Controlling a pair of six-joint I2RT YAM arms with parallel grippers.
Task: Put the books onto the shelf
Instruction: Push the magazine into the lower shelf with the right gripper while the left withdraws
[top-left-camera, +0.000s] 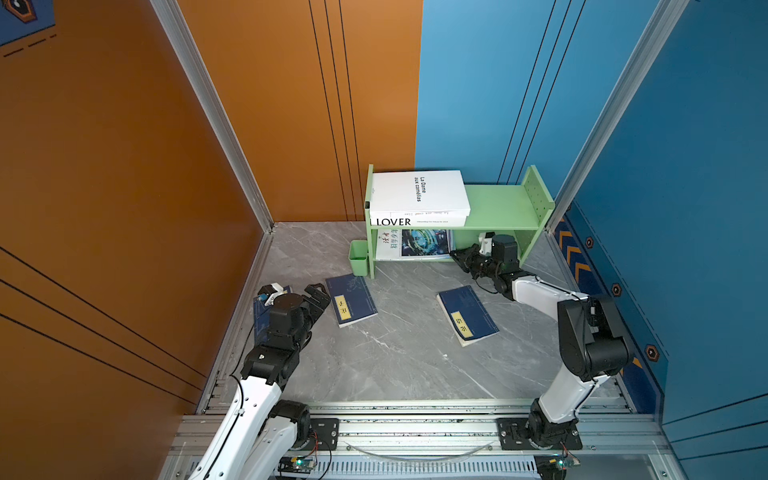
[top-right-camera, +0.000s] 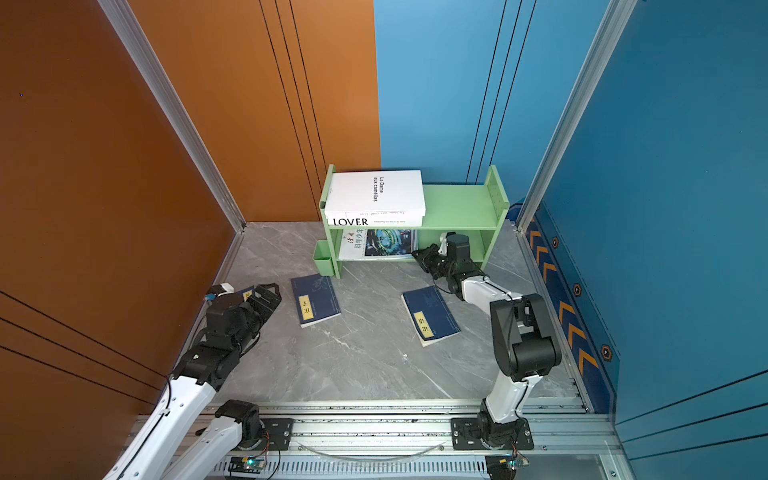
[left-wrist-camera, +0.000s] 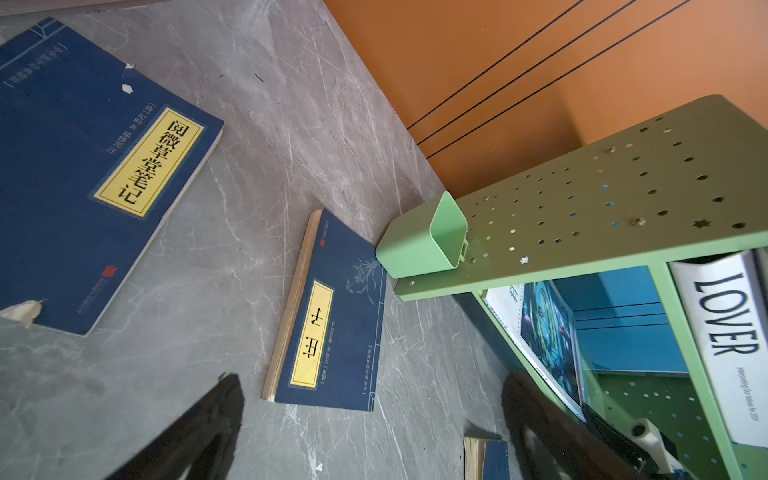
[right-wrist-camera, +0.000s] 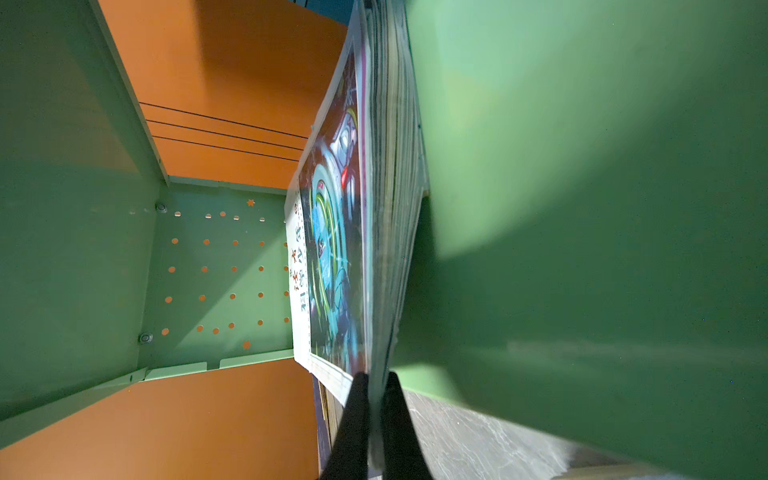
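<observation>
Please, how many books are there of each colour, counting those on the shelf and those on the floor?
white books: 2, stacked on the upper tier of the shelf
teal magazine: 1, in the lower tier
navy books: 3, flat on the floor
Total: 6

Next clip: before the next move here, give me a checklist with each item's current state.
1. right gripper shut on the magazine: ok.
2. Magazine inside the lower tier of the shelf: ok.
3. Magazine lying flat there: ok.
4. left gripper open and empty: ok.
5. white books stacked on the upper tier: ok.
6. All books shelved: not ok; three navy books lie on the table.
</observation>
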